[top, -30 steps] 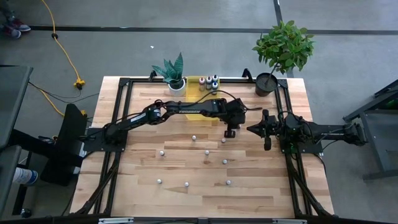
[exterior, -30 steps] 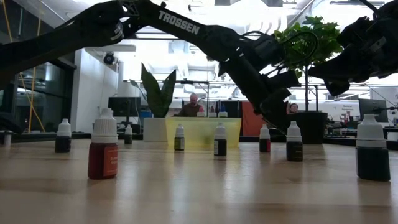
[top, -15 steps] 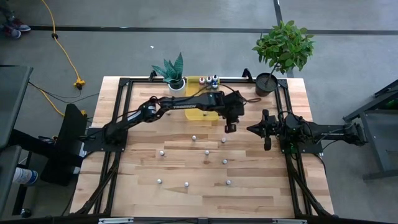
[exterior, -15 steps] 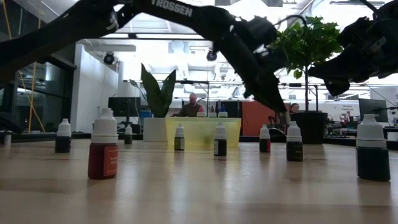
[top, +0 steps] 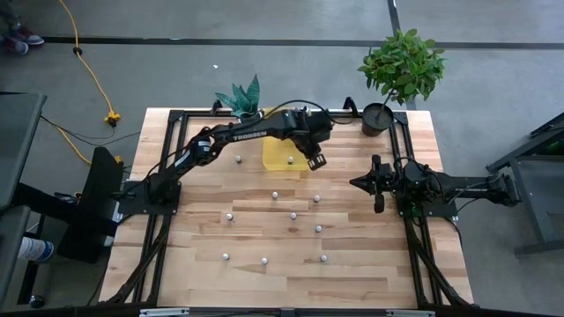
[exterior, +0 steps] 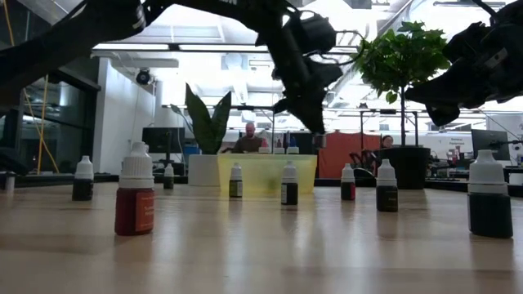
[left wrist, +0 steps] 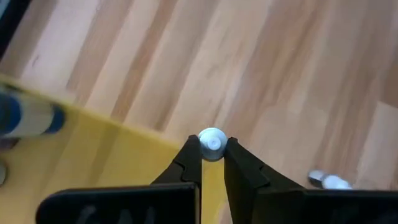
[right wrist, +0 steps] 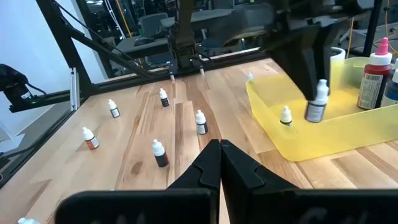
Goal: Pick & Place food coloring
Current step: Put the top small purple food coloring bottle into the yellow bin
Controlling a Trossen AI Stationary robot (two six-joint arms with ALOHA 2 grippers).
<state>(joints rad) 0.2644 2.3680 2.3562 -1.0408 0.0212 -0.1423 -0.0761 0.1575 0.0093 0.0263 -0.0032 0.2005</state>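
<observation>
Left wrist view: left pincer (left wrist: 212,163) grips a bottle (left wrist: 212,144) above the yellow tray (left wrist: 99,155).

We read one word only, TROSSEN, in white capitals along the dark left arm (top: 249,135) as seen from above; in the low view the same lettering is cut off at the upper edge and cannot be read; the labels on the food coloring bottles (exterior: 136,199) are too small for us to make out, and the wrist views show no writing we can read.
</observation>
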